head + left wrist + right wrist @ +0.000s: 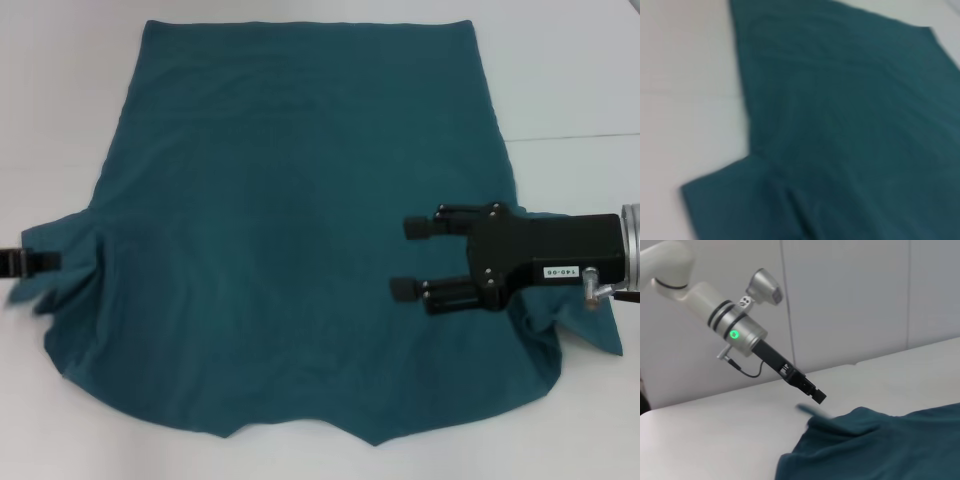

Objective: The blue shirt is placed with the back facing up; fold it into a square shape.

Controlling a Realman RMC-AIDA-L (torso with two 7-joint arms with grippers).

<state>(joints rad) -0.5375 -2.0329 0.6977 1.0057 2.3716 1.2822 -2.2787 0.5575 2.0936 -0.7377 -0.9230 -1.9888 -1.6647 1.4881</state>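
The blue shirt [300,220] is lying flat on the white table [570,80], plain side up, spread between the two grippers. The right gripper [415,258] is hovering over the shirt's right side with its fingers apart, the right sleeve bunched just behind it, probably ready to pinch cloth for a fold. The left gripper [45,261] is reaching in at the left sleeve, where the fabric is puckering against its tip; whether it is gripping cannot be told.
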